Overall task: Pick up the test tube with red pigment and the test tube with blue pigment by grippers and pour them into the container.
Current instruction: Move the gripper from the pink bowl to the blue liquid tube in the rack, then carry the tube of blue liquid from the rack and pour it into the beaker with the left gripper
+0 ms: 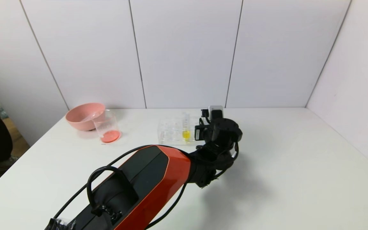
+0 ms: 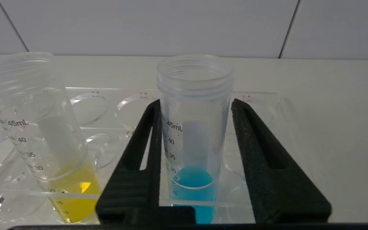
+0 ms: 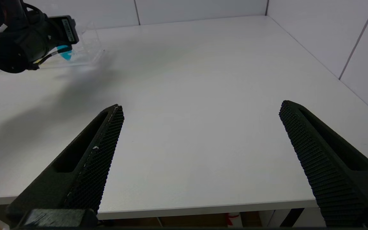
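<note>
— Why was the right gripper (image 3: pixel 200 159) hanging at the near edge of the table (image 3: pixel 203 80) with nothing between its fingers?

— It looked parked. Its jaws were spread wide over bare tabletop, well apart from the work, and the head view did not show it at all.

— And the left gripper (image 2: pixel 194 153)?

— Farther in, at the right end of the clear rack (image 1: pixel 171 131). It straddled the test tube with blue pigment (image 2: pixel 194 134), one finger on either side. The left finger seemed to touch the wall; a thin gap showed on the right, so I judged it not yet clenched. The tube stood upright in its hole, which made a side grasp sensible.

— What was hard to see?

— The blue tube was hidden behind the wrist in the head view. The yellow tube (image 2: pixel 59 150) stood upright just left of it. Far left, the container (image 1: pixel 107 127) held red liquid beside the pink bowl (image 1: pixel 83 115); the red tube itself I could not make out.
</note>
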